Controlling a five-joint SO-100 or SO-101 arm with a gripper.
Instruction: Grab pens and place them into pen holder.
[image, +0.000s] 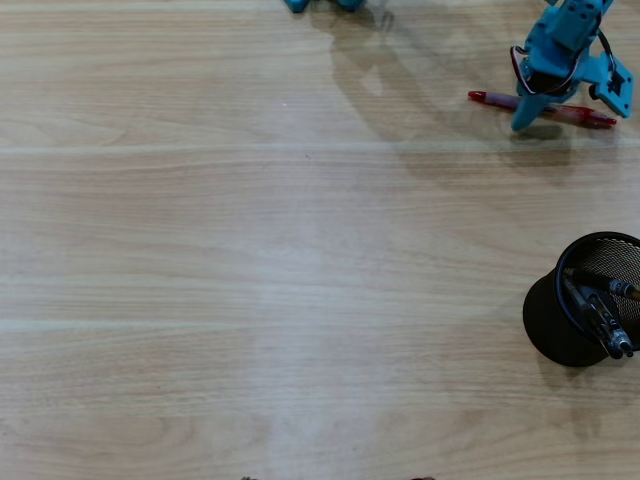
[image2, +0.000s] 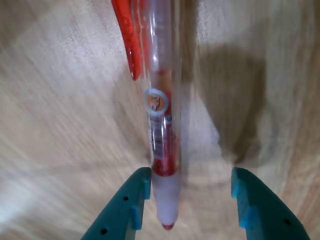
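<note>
1. Overhead view: fixed above, facing straight down on the tabletop (image: 250, 250) from a distance; the gripper (image: 528, 112) sits at the upper right.
2. Wrist view: mounted behind the gripper (image2: 189, 192), facing along its fingers, very close to the tabletop (image2: 60, 125).
3. Shared area: the red pen (image: 490, 98) (image2: 161, 100) between the fingers and the surrounding wood.

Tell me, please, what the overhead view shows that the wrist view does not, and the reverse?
Only the overhead view shows the black mesh pen holder with dark pens already inside it, plus the blue arm's place at the table's far right. Only the wrist view shows the red pen's clear barrel, its clip and the gap between pen and right finger. Both show the red pen lying on the light wooden table, with the open hand around it.
</note>
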